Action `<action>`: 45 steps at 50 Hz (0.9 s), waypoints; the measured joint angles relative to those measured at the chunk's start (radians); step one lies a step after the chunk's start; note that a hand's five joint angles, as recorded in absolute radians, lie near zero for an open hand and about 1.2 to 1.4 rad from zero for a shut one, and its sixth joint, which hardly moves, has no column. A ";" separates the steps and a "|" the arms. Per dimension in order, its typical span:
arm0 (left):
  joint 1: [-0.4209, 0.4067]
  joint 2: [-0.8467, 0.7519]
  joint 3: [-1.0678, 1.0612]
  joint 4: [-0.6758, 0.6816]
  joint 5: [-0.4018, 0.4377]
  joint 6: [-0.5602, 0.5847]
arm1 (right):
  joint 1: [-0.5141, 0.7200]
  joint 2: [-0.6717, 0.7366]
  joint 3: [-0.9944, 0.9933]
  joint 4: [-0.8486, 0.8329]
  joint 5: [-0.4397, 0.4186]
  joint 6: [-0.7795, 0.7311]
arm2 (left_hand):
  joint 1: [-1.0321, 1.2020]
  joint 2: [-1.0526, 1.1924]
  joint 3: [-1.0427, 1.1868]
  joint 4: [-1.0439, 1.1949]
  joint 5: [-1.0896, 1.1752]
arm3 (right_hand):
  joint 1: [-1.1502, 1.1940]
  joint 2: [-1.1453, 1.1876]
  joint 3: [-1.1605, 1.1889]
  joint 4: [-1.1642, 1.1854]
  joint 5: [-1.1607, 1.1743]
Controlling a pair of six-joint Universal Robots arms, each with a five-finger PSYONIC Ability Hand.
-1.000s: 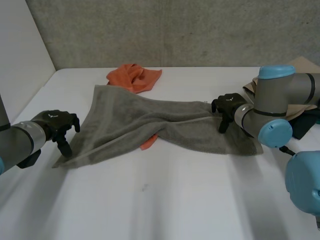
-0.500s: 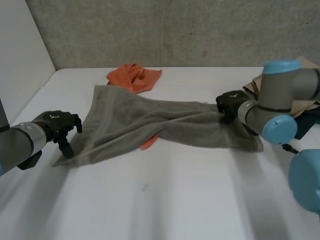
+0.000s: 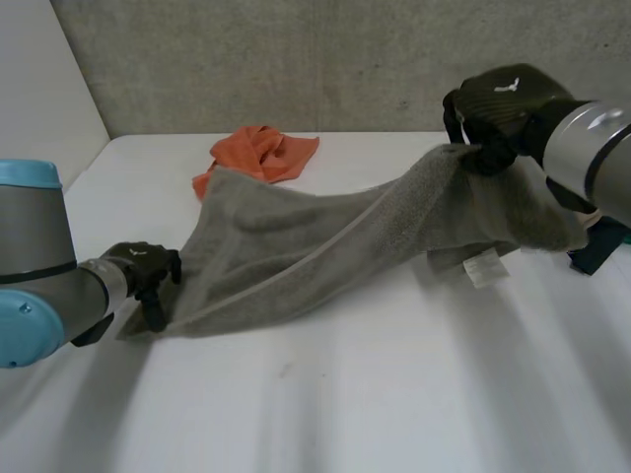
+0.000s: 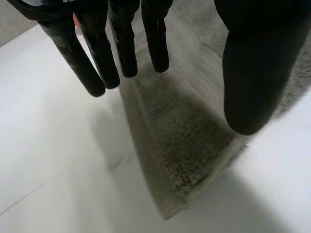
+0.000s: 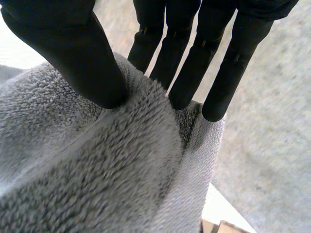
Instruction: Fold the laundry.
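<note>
The right hand (image 3: 503,103) is pinching one raised end of the grey towel (image 3: 286,246) while the left hand (image 3: 143,278), fingers apart, is hovering over the towel's opposite corner on the surface (image 3: 345,394); unpinned, that corner could drag.

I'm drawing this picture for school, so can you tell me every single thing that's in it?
grey terry towel: one, grey, stretched across the table between both hands
white care label: one, white, hanging from the towel's raised end
crumpled orange cloth: one, orange, at the table's back, behind the towel
dark object: one, dark, at the table's right side; cannot tell what
white table: one, white, under everything
grey concrete wall: one, grey, behind the table
left hand: one, black, open at the towel's near corner
right hand: one, black, pinching the towel's raised end
</note>
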 measured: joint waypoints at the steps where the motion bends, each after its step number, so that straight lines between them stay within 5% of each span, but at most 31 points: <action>1: -0.002 -0.002 -0.001 -0.001 -0.002 0.000 | 0.001 -0.013 0.007 -0.004 0.001 0.007 | 0.031 0.036 0.036 0.040 0.039 | 0.000 0.000 0.000 0.000 0.002; 25: -0.007 0.139 -0.112 -0.081 0.063 -0.021 | 0.019 0.104 0.018 -0.028 0.097 -0.004 | 0.134 0.141 0.138 0.139 0.138 | 0.003 0.000 0.000 0.001 0.046; 37: -0.020 0.057 -0.113 -0.044 0.041 0.010 | 0.022 0.094 0.028 -0.032 0.098 0.025 | 0.158 0.165 0.164 0.167 0.163 | 0.003 0.000 0.000 0.001 0.046; 45: -0.049 -0.003 -0.088 0.029 -0.027 0.030 | 0.010 0.059 0.045 -0.028 0.091 0.072 | 0.384 0.379 0.374 0.369 0.367 | 0.003 0.000 0.000 0.001 0.046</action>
